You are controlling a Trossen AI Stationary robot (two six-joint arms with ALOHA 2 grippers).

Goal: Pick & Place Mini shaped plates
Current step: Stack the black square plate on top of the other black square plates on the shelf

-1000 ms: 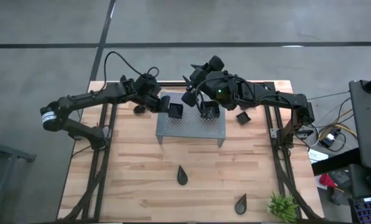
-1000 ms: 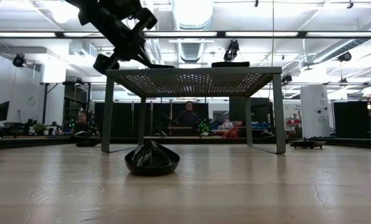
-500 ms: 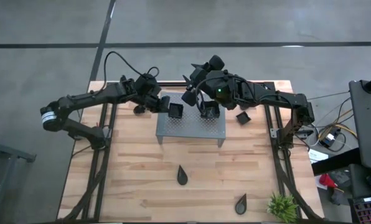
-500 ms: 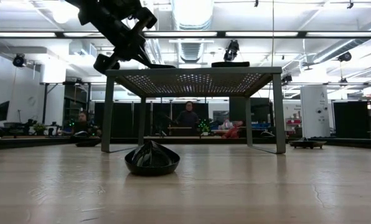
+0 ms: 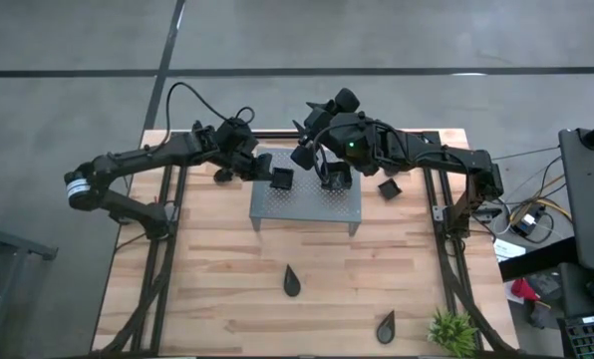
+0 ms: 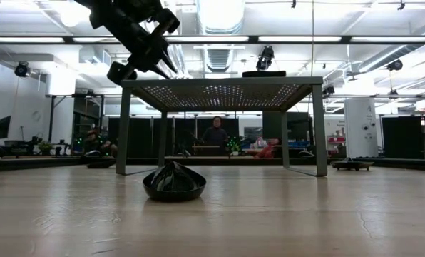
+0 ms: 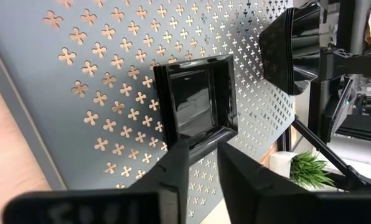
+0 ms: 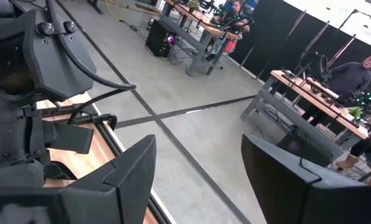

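A square black plate (image 5: 281,179) (image 7: 195,102) lies flat on the grey perforated rack (image 5: 307,207), near its far left part. My left gripper (image 5: 265,172) (image 7: 201,162) is at the plate's left side, its fingers narrowly apart around the rim. A second square plate (image 5: 335,178) sits on the rack farther right. My right gripper (image 5: 314,160) (image 8: 198,168) hangs open by that plate, over the rack's far edge. A third square plate (image 5: 390,187) rests on the table right of the rack. Two teardrop plates (image 5: 292,281) (image 5: 386,325) lie nearer. My left gripper has one fingertip (image 7: 176,158) on either side of the square plate's left rim, coming level from the table's left. I cannot tell whether they touch it. The plate lies flat on the rack.
The rack stands on four legs (image 6: 123,128) at the table's far middle. A small dark dish (image 5: 222,176) lies left of it. A green plant (image 5: 451,329) stands at the near right corner. People sit behind tables in the room beyond.
In the low view, the dark plate edge that stuck out from my left fingers over the rack top no longer shows. The two fingertips now show apart. Both arms have otherwise stayed in place.
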